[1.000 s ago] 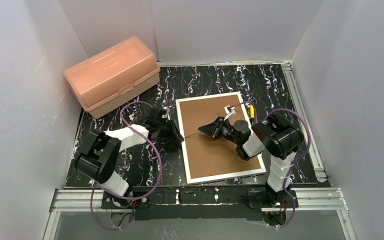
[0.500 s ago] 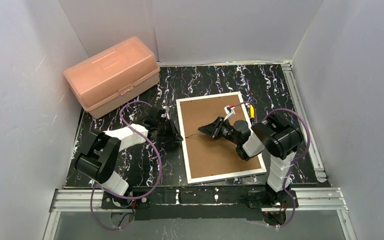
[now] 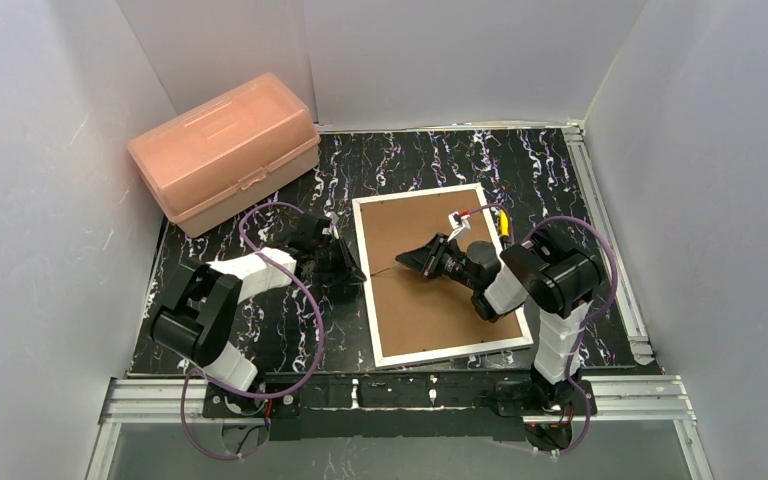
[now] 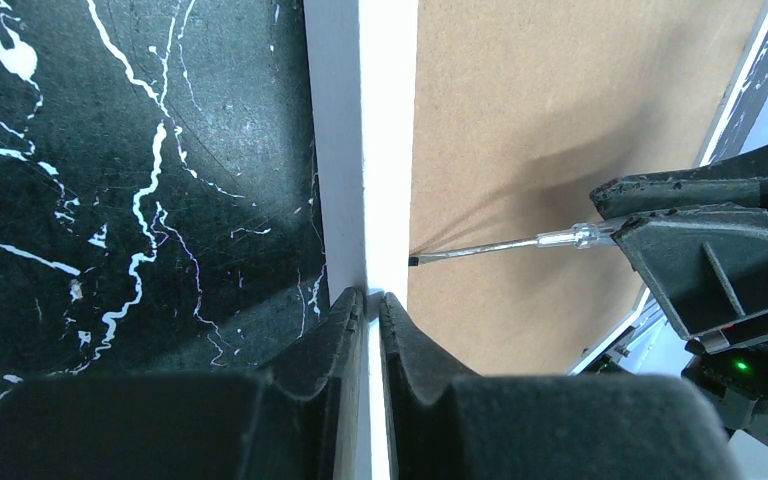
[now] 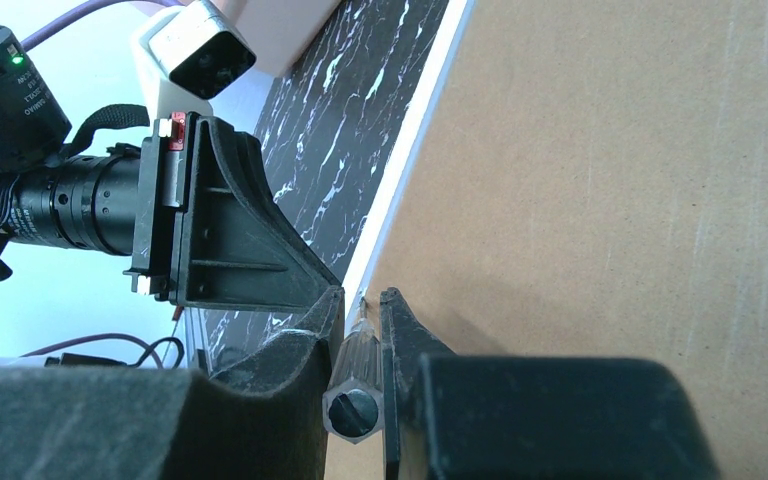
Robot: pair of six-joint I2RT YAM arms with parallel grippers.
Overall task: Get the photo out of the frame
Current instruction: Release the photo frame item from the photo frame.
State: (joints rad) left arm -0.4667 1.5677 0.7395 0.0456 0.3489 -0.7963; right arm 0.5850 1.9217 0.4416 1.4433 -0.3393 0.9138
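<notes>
The frame (image 3: 430,310) lies face down on the black marbled table, its brown backing board (image 4: 560,100) up and its thin white border (image 4: 385,150) around it. My left gripper (image 4: 372,298) is shut on the middle of the left border (image 3: 368,285). My right gripper (image 5: 362,298) is over the board, shut on a clear-handled screwdriver (image 5: 356,385). The thin shaft (image 4: 490,246) reaches left, with its tip at the board's left edge just inside the border. The photo is hidden under the board.
A closed pink plastic box (image 3: 222,150) stands at the back left of the table. White walls close in three sides. Aluminium rails run along the right side (image 3: 610,250) and the near edge (image 3: 400,392). Purple cables loop off both arms.
The left gripper has stayed in place and closed tighter on the frame's left border. The right arm and screwdriver have stayed nearly still.
</notes>
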